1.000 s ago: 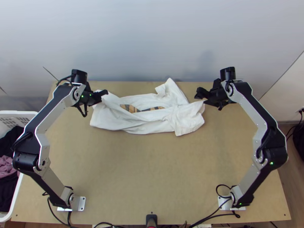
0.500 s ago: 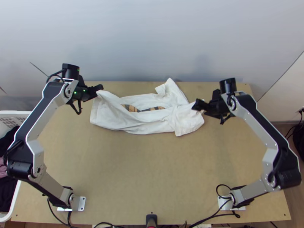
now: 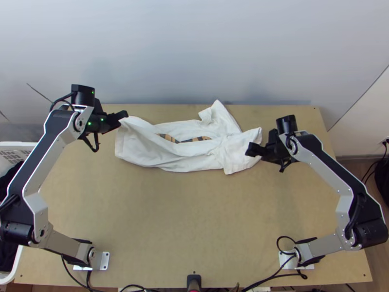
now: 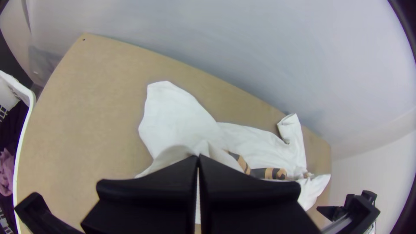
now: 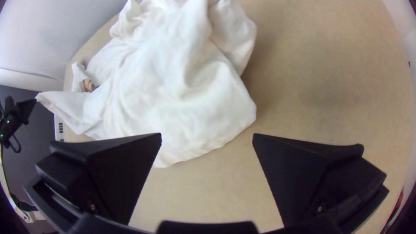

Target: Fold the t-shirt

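Our left gripper (image 3: pixel 125 115) clasps one end of the t-shirt (image 3: pixel 187 162), bunched lengthwise across the surface (image 3: pixel 194 219); our right gripper (image 5: pixel 207 137), spread open, hangs beside its other end (that arm's to take).

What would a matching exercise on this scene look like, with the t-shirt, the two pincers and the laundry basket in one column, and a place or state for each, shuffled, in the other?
Things:
1. T-shirt
2. Left pincer
3. Right pincer
4. Laundry basket

Places and states:
A. Open, fingers wide apart
B. Beside the table, with pink cloth inside
C. Rumpled, toward the table's far edge
D. Shut, pinching white fabric

Right pairs: 1-C, 2-D, 3-A, 4-B
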You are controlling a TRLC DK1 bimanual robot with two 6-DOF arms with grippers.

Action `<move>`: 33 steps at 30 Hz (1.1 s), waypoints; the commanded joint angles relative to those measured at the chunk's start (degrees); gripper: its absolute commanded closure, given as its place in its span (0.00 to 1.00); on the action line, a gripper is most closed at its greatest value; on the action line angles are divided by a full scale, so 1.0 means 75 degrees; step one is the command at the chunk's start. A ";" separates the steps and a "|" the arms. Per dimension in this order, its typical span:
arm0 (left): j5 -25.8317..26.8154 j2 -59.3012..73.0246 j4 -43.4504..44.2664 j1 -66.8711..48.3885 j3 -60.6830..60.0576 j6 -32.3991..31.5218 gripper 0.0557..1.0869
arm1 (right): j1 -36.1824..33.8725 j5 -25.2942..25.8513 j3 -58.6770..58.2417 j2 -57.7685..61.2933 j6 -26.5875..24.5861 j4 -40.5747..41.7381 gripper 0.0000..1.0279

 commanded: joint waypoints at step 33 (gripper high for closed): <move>0.0000 -0.0446 -0.0165 0.0054 -0.0191 -0.0071 0.96 | -0.0143 -0.0177 -0.0116 -0.0086 -0.0569 0.1027 0.97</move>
